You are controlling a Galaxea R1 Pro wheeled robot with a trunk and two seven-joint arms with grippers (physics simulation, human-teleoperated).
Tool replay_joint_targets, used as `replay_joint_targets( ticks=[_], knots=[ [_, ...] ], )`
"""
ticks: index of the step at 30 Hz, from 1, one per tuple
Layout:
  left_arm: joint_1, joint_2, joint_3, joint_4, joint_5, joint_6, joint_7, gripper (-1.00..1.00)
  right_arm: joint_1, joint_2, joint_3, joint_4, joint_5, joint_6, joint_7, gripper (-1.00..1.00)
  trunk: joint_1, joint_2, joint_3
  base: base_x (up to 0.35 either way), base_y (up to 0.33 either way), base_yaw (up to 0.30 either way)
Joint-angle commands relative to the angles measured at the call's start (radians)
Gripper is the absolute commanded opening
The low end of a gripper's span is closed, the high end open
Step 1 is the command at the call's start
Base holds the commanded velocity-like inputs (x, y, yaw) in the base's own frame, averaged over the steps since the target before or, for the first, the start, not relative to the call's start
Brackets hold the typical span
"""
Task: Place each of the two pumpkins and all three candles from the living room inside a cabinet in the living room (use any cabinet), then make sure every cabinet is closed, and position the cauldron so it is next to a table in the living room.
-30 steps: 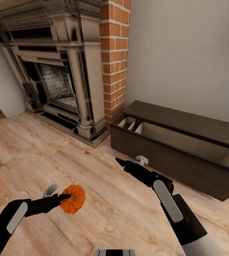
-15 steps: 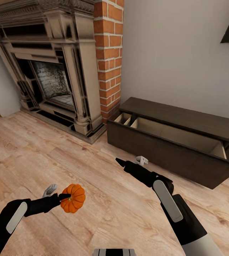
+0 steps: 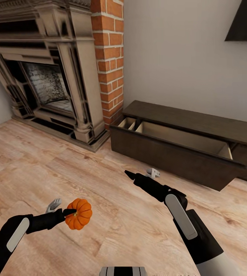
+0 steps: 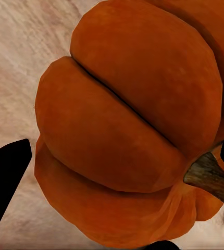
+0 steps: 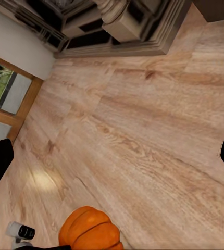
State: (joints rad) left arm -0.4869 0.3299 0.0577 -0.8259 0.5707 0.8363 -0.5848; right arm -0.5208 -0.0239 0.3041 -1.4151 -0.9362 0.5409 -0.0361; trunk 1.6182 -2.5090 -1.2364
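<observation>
My left gripper (image 3: 64,210) is shut on a small ribbed orange pumpkin (image 3: 78,214) and holds it low over the plank floor. In the left wrist view the pumpkin (image 4: 127,135) sits right against the camera, brown stem to one side, with a black fingertip (image 4: 5,177) beside it. My right gripper (image 3: 140,174) is open and holds nothing; it hangs over the floor in front of the cabinet. The long, low, dark brown cabinet (image 3: 169,153) stands against the wall with one wide drawer pulled out, its pale wood interior bare where I can see it. The right wrist view catches the pumpkin (image 5: 88,229) too.
An ornate stone fireplace (image 3: 50,76) and a red brick column (image 3: 108,57) stand to the left of the cabinet. A black TV (image 3: 246,23) hangs on the grey wall. Wood floor (image 3: 112,230) stretches between me and the cabinet. A wood-framed window (image 5: 8,99) is off to one side.
The whole head view has shifted: fireplace and cabinet slid left in the picture, so the camera moved. Both arms and the held pumpkin keep their places in the view.
</observation>
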Motion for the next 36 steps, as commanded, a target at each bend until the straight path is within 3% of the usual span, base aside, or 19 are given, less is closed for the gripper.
replay_joint_targets(
  ticks=[1,36],
  knots=[
    [0.000,0.000,0.002,0.000,0.001,0.006,-0.003,-1.00,-0.001,-0.001,0.001,-0.001,-0.006,0.002,-0.004,1.00,0.000,0.000,-0.002,-0.002,0.004,-0.160],
    [0.001,0.000,0.002,0.001,0.003,0.004,-0.006,-1.00,-0.001,-0.001,0.003,-0.001,-0.004,0.001,-0.004,1.00,0.000,0.000,-0.013,0.036,0.000,-0.255]
  ],
)
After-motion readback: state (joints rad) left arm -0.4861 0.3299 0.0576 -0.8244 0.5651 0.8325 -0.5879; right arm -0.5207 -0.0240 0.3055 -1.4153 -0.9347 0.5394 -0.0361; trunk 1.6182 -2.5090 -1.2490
